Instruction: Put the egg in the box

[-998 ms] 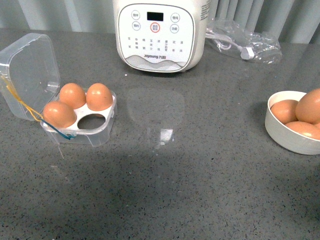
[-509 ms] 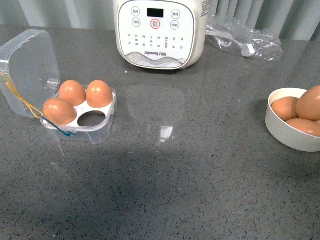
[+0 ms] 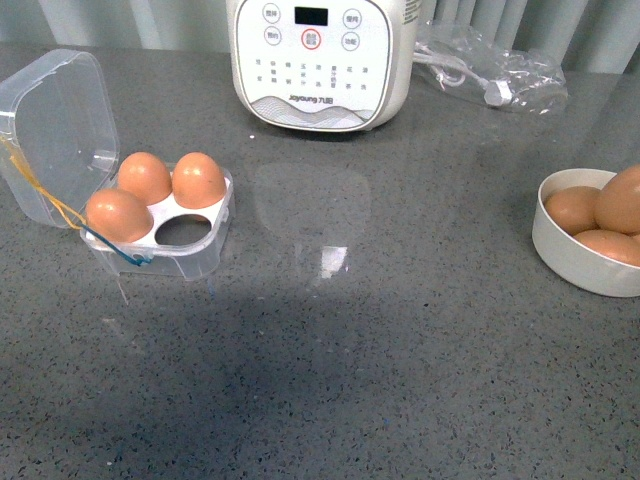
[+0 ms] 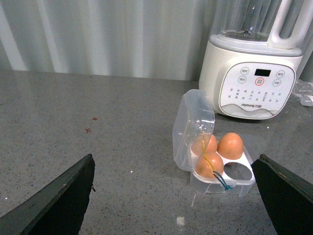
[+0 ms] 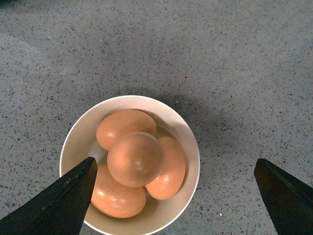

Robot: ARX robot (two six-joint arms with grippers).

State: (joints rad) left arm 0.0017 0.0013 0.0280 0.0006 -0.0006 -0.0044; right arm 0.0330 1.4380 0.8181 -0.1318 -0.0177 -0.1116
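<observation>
**Desk:** What do you have on the left?

**Me:** The box (image 3: 160,225) sits at the left of the counter (image 3: 380,350) with its lid (image 3: 55,130) thrown back. Three eggs are seated and one cup (image 3: 181,232) is empty, the near one on the tray's right side. My left gripper (image 4: 174,157) hangs back from the box, fingers spread wide and holding nothing.

**Desk:** And the middle?

**Me:** Only the white blender (image 3: 320,60) at the back, with a plastic bag (image 3: 490,75) to its right. I judge neither is in my way.

**Desk:** Where's the egg?

**Me:** It's in the white bowl (image 3: 570,265) at the far right, well apart from the box. Four eggs lie in the bowl, and the egg (image 5: 136,159) I mean to take rides on top of the other three. My right gripper (image 5: 174,160) hovers above the bowl, fingers wide apart and touching nothing.

**Desk:** So which step is this?

**Me:** The pick, and it isn't begun yet. I reckon the next move is to bring the right gripper down until its fingers straddle that top egg, then close softly. The shell is smooth and round, so it could slip or crack. After that I lift it clear of the rim and carry it across to the empty cup.
</observation>
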